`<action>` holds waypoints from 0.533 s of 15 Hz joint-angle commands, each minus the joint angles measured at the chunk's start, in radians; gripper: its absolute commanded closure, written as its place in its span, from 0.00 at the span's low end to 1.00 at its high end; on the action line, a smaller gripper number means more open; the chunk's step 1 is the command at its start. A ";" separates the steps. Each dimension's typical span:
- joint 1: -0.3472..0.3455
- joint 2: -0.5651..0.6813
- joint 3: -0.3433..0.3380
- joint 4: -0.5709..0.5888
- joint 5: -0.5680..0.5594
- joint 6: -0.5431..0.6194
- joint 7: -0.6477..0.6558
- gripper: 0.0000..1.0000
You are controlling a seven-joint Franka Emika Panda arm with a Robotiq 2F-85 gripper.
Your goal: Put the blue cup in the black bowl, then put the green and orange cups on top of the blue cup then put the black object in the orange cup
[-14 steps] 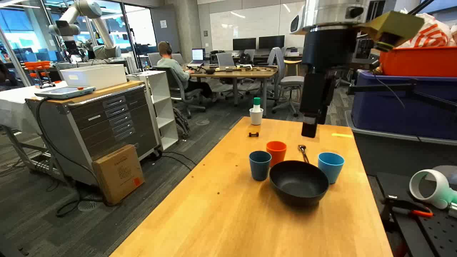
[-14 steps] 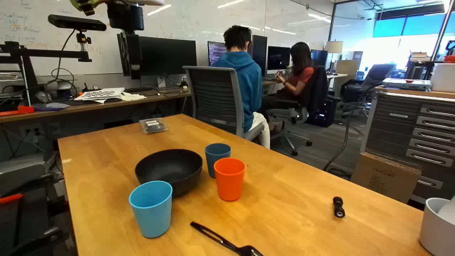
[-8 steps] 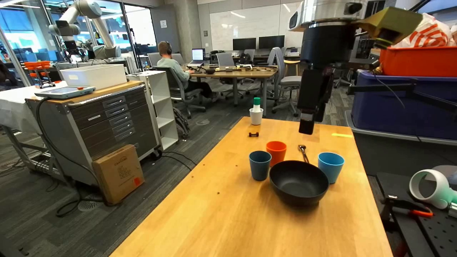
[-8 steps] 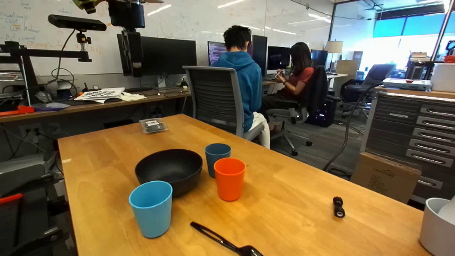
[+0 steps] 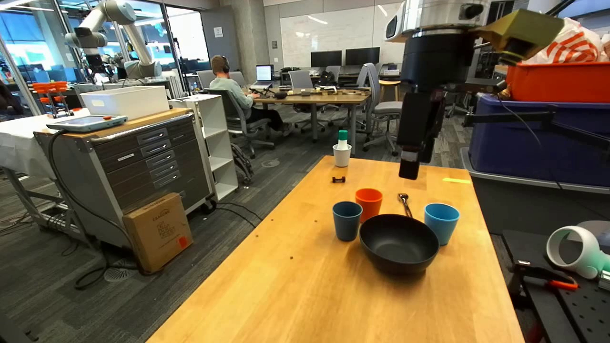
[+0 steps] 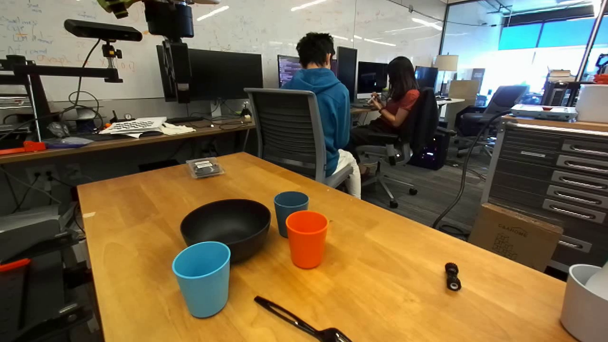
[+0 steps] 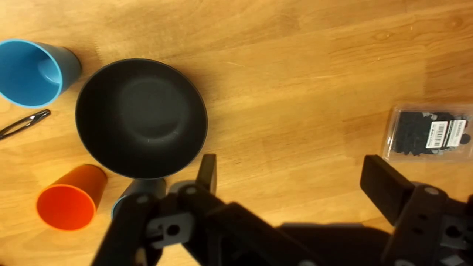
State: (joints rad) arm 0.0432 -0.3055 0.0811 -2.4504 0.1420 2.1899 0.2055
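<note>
One utensil (image 7: 38, 116), black, lies on the worktop (image 7: 295, 74) far to the left of the gripper (image 7: 292, 175) in the wrist view, partly cut off by that view's edge. The blue cup (image 7: 40, 72) stands on that same far left, just beside the bowl (image 7: 140, 118). Next, a little closer to the gripper, comes the orange cup (image 7: 72, 197), upright on the worktop, and then the bowl, its floor in sight, reaching nearly to the gripper's nearer finger (image 7: 207, 173) as seen from above. The green cup (image 5: 347, 221), upright in both exterior views, is the nearest cup to the gripper in the wrist view, mostly hidden behind that finger; whether it touches the bowl I can't tell from here. The gripper hangs over the worktop with its fingers spread wide and bare wood showing between them. To its right, past the other fingertip, lies a clear box (image 7: 447, 157), dark inside. In an exterior view, below and well right of the gripper, lies a small black piece (image 6: 452, 277), and farther right a white cup (image 6: 580, 308).
</note>
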 commanded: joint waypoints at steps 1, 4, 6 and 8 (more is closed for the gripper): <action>0.001 0.000 -0.002 0.001 -0.001 -0.002 0.000 0.00; -0.010 0.005 -0.001 -0.001 -0.017 0.016 0.017 0.00; -0.030 0.017 -0.004 0.005 -0.050 0.020 0.036 0.00; -0.052 0.026 -0.011 0.010 -0.086 0.027 0.056 0.00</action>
State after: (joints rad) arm 0.0205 -0.2958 0.0760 -2.4541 0.1073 2.1937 0.2204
